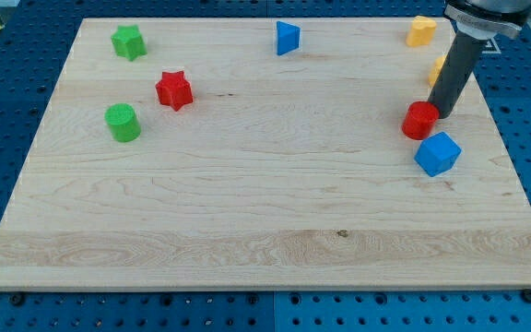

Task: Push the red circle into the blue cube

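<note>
The red circle point(420, 121) is a short red cylinder near the board's right edge. The blue cube point(437, 154) lies just below and right of it, nearly touching it. My tip point(442, 113) rests on the board at the red circle's upper right side, touching it. The dark rod rises from there to the view's top right.
A yellow block point(421, 31) sits at the top right, and another yellow block point(439, 69) is partly hidden behind the rod. A blue triangle point(288, 38) is at top centre. A green star point(129, 42), red star point(174, 90) and green cylinder point(123, 123) lie at the left.
</note>
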Controlling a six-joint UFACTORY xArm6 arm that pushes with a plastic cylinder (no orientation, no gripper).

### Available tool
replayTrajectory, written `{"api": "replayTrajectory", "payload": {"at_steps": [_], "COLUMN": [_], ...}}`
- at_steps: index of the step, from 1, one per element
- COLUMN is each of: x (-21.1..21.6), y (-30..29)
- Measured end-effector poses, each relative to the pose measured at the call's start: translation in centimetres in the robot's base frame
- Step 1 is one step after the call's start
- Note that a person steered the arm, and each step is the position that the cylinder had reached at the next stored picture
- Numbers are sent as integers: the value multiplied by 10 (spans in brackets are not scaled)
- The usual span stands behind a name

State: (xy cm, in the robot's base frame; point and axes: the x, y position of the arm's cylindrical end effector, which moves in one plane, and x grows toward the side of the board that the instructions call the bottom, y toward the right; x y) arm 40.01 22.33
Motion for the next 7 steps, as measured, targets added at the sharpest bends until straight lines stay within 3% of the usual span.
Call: {"api": "replayTrajectory", "payload": {"at_steps": [1,2,4,7], "x": [4,-18,0,-103], "y": [0,-18,-19,-49]}}
